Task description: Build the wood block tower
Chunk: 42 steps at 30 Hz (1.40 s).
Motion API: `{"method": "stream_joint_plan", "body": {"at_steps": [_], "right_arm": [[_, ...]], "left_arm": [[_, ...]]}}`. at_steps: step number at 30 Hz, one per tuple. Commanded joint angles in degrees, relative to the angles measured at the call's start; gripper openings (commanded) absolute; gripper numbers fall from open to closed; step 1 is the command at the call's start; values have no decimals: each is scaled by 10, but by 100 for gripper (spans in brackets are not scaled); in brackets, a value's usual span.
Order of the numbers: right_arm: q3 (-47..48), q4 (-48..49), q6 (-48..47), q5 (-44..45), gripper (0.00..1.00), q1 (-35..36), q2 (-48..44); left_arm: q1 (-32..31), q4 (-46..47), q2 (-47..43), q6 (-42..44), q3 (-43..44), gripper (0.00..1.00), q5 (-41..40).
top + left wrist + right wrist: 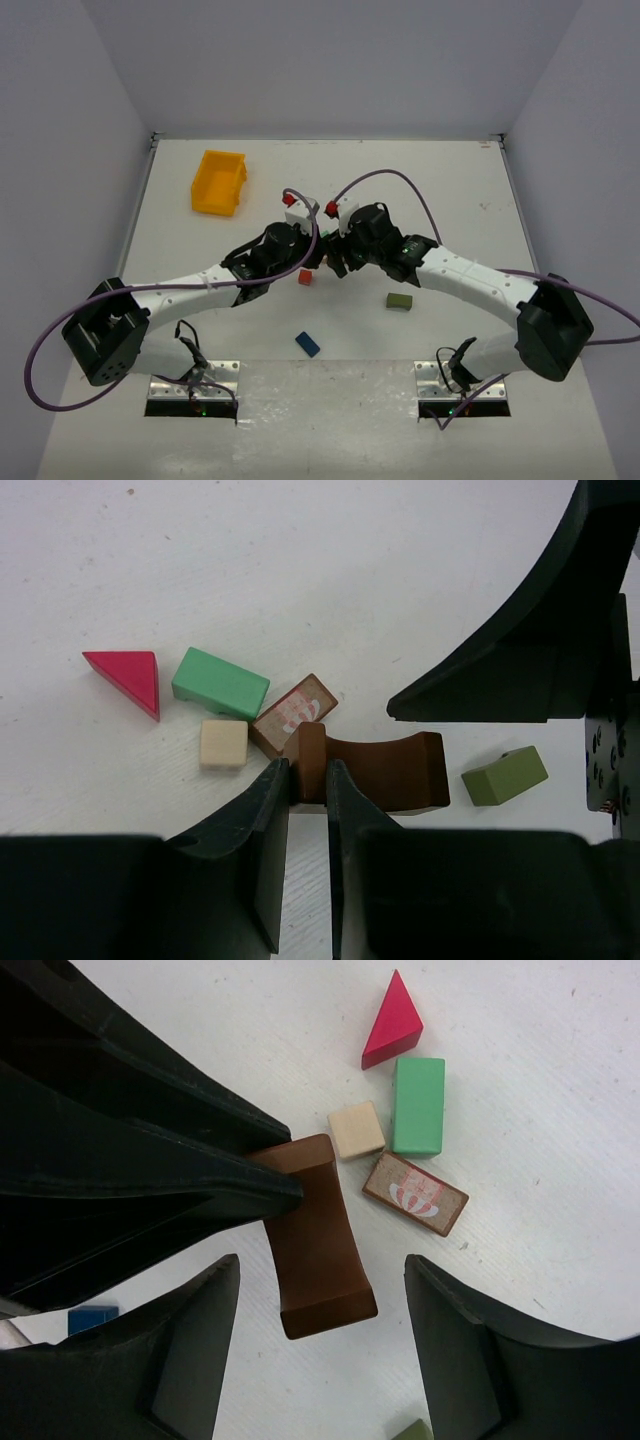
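Note:
A brown arch-shaped wood block (390, 770) is held at one end by my left gripper (308, 772), which is shut on it. My right gripper (322, 1285) is open, its fingers (210, 1300) standing apart on either side of the same brown arch (318, 1250) without touching it. Just beyond lie a magenta prism (393, 1022), a green brick (418, 1105), a cream cube (356, 1130) and a printed brown brick (415, 1193), all flat on the table. In the top view both grippers meet at mid-table (328, 258). No tower is in view.
An olive block (400, 300) lies right of the grippers, a red cube (305, 277) just below them and a blue block (307, 343) nearer the bases. A yellow-orange bin (219, 182) stands at the back left. White walls close the table's far and side edges.

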Motion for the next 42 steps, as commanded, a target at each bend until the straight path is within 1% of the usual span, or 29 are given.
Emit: {"method": "stream_joint_plan", "body": {"at_steps": [1,4,10,15,16,19,22,25,26,28,30,32,34,42], "right_arm": [[27,20,-42,-23,66,-4,4],[26,32,-62,-42,65,-4,6],[39,36,-85,-50,61,-5,24],[51,35,-89,-58,54,-8,45],[51,34,-89,-60,50,-8,45],[49,30,-93,-71,31,-8,43],[45,29,-94,-74,23,-7,39],[38,29,-90,-74,18,-9,34],[36,30,-89,-74,18,-8,34],[29,29,-88,-72,15,-8,29],[21,30,-88,-67,14,-9,22],[9,31,-88,-63,14,-11,15],[-4,32,-88,-71,14,-13,3],[-69,28,-94,-71,13,-29,-39]], "left_arm": [[-8,11,-13,-8,26,0,-14],[-10,10,-16,-5,26,0,-11],[-11,9,-18,0,26,0,-2],[-12,8,-23,2,24,0,-2],[-12,8,-25,3,23,0,-1],[-12,10,-33,9,19,0,16],[-12,15,-41,15,13,0,33],[-12,14,-46,18,11,1,39],[-12,14,-47,18,11,3,39],[-12,11,-50,19,11,14,40],[-12,9,-54,20,11,27,42],[-12,9,-58,24,8,35,47],[-12,13,-64,28,3,40,58],[-11,16,-96,34,-16,53,62]]}}
